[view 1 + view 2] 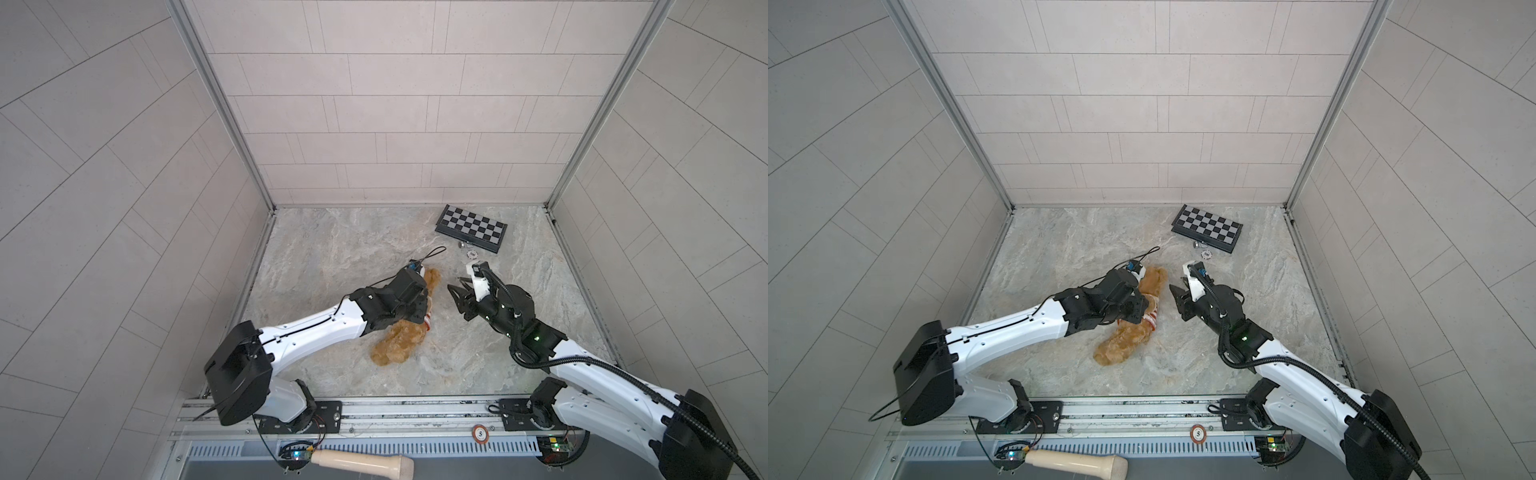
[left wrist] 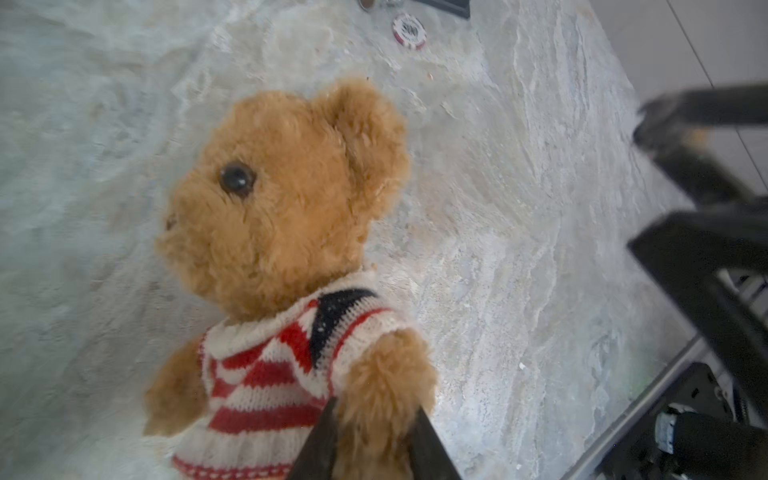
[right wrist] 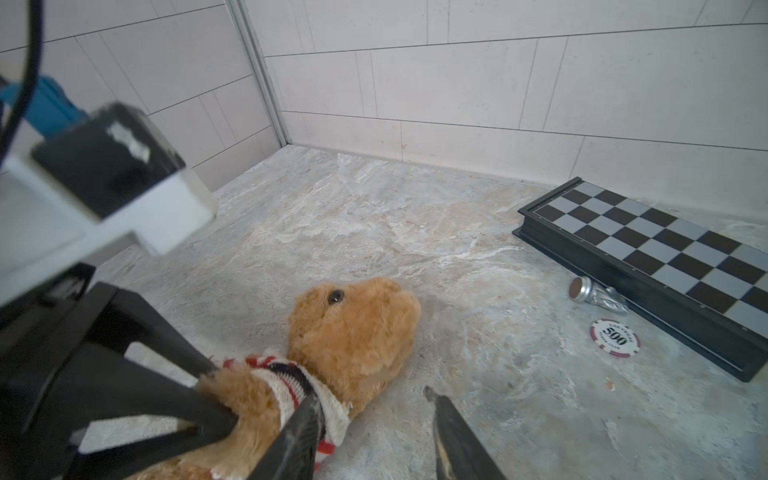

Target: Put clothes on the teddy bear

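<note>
Straddles one arm of the teddy bear [image 1: 397, 347], lying near the middle of the table [image 1: 332, 257], with the left gripper [image 2: 376, 405] parted, and hangs the right gripper [image 3: 372, 392] spread and empty just beside, seemingly for want of more striped sweater [image 2: 266, 374] to pull down.

Robotics lab enclosure: pale tile-patterned wall panels [image 1: 395, 124], silver aluminium frame posts [image 1: 226, 112], grey stone-patterned worktop [image 1: 353, 249], metal arm-mounting rail [image 1: 415, 409].
</note>
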Controlling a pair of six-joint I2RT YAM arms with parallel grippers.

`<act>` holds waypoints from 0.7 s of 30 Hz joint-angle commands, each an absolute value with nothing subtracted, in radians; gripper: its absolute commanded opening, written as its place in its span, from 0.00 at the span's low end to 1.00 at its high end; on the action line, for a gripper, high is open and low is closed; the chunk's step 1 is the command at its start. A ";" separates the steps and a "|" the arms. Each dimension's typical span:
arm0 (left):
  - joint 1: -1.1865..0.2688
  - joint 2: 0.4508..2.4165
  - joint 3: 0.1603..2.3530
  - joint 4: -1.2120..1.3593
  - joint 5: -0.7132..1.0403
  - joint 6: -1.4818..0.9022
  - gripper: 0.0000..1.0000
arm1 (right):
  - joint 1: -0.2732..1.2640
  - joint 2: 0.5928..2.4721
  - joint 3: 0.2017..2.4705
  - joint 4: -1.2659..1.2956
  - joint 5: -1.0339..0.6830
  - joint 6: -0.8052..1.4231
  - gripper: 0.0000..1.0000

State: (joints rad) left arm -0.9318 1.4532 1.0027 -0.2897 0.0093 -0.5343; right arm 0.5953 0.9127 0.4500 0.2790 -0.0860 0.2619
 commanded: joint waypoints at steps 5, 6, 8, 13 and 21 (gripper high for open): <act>-0.965 1.442 1.002 -0.156 0.159 -0.506 0.67 | 0.524 0.891 0.451 0.251 -0.101 0.319 0.51; -0.966 1.423 0.993 -0.134 0.183 -0.499 0.68 | 0.519 0.894 0.455 0.249 -0.102 0.318 0.51; -0.963 1.382 0.992 -0.124 0.224 -0.466 0.69 | 0.510 0.906 0.463 0.249 -0.107 0.315 0.52; -0.891 1.340 0.984 -0.189 0.190 -0.431 0.72 | 0.506 0.956 0.484 0.229 -0.131 0.334 0.55; -0.851 1.461 1.051 -0.278 0.155 -0.412 0.70 | 0.512 1.053 0.494 0.227 -0.304 0.398 0.61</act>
State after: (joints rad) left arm -0.8444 1.4349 1.0256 -0.2268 0.1780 -0.4347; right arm 0.5098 1.0386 0.4820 0.2268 -0.2188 0.3553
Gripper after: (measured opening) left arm 0.706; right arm 0.605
